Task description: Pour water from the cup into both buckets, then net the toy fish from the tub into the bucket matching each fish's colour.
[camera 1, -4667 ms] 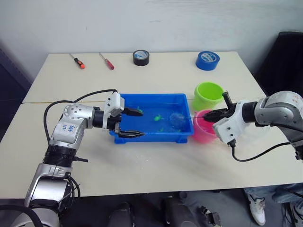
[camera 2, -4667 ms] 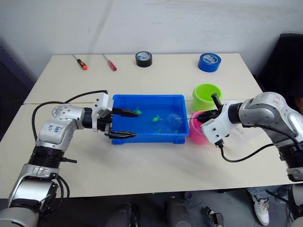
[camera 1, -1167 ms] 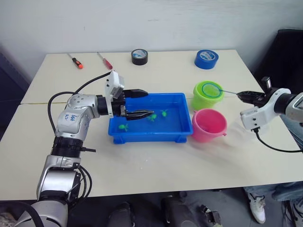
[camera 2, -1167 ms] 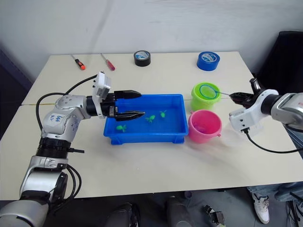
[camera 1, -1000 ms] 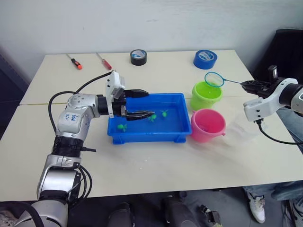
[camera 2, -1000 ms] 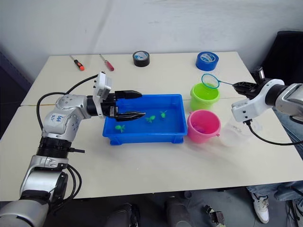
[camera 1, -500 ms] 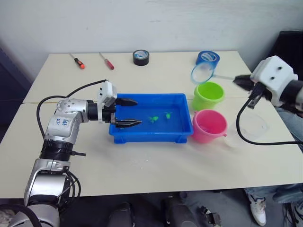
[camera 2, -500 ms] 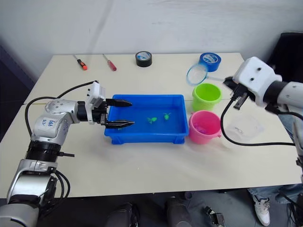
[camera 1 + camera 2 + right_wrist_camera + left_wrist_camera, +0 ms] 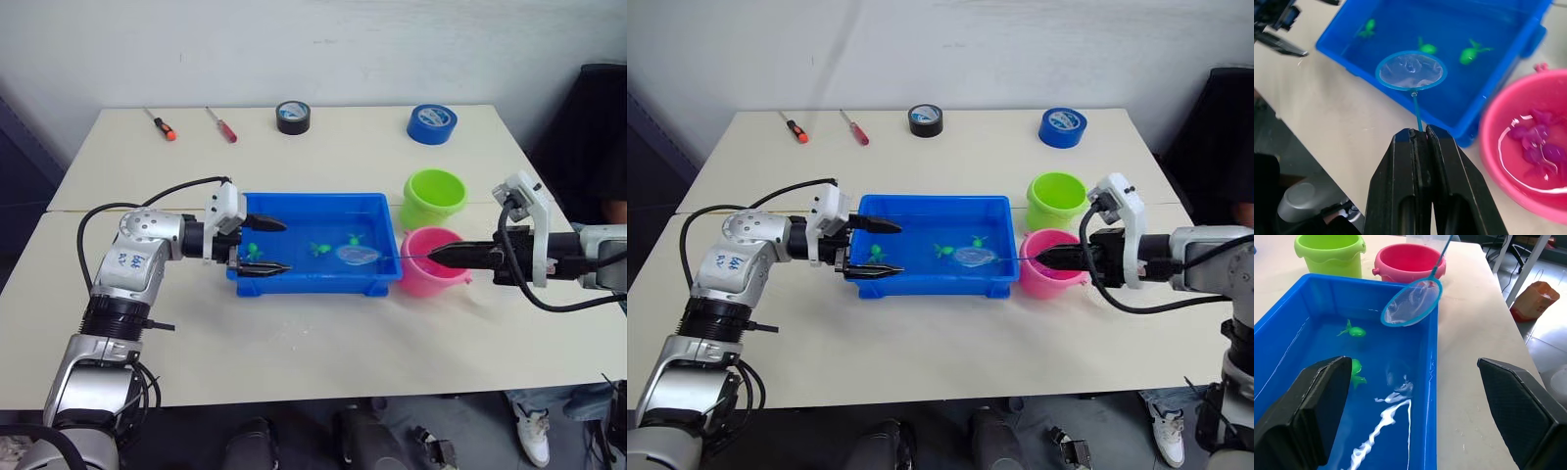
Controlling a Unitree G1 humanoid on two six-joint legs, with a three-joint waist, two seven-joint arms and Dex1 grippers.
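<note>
Now R jaws point(image 9: 1420, 134) pinch net point(image 9: 1410, 70) over tub point(image 9: 294, 284) to scoop green fish point(image 9: 1472, 53); L jaws point(image 9: 263, 245) released, straddling tub's left wall, hovering above it

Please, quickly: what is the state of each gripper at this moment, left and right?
Left gripper: open, its fingers astride the near-left wall of the blue tub, holding nothing.
Right gripper: shut on the net handle, hoop over the tub.

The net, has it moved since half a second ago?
Yes. The net, shut in the right gripper, has come down from above the green bucket to over the tub.
</note>
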